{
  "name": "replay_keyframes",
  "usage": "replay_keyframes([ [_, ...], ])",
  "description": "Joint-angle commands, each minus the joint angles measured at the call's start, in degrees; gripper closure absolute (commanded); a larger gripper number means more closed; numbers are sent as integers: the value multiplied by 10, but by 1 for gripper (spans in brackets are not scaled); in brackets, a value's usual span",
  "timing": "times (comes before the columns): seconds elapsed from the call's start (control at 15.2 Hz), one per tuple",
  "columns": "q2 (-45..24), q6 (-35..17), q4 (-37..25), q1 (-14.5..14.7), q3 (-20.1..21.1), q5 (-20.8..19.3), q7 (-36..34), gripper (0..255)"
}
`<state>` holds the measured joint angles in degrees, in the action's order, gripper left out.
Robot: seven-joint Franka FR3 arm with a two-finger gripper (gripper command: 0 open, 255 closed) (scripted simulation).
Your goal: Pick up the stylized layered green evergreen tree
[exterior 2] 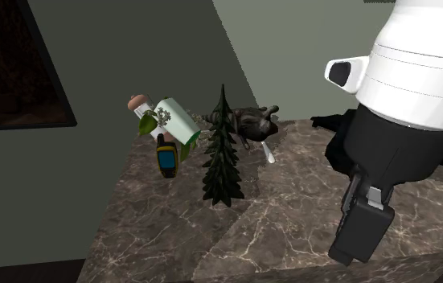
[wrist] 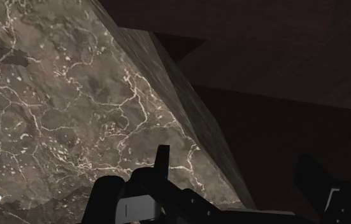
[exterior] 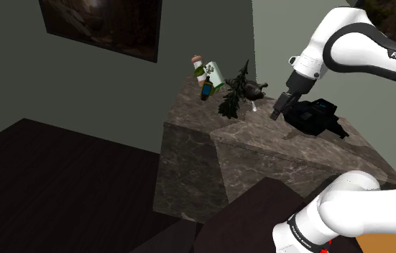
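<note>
Gripper hangs above the near half of the counter. In the wrist view we see its two black fingers standing apart, nothing between them, so it's open and empty.

The tree is dark green: a narrow cone of stacked drooping layers with a thin pointed top. It stands upright on the far part of the counter, well apart from the gripper.

Just beside the tree we note:
- a white bottle with a green leaf pattern and a cork-coloured cap, tilted
- a small yellow-and-blue gadget under the bottle
- a dark lumpy figure behind the tree
- a small white piece just in front of the figure

A black boxy thing sits behind the gripper in the shoulder view.

The counter is brown marble with pale veins. The walls are grey-green, and a dark framed picture hangs there. The floor is dark wood.

Bare marble lies between gripper and tree. In the wrist view the counter edge runs just past the fingers and drops to the floor.
</note>
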<state>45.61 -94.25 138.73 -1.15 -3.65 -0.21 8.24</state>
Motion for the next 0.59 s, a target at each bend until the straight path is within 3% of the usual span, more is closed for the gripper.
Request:
replay_keyframes([
  [0.0, 0, 0, 0, 0, 0, 0, 0, 0],
  [0.53, -115, -171, -33, -22, 1, -17, -38, 0],
])
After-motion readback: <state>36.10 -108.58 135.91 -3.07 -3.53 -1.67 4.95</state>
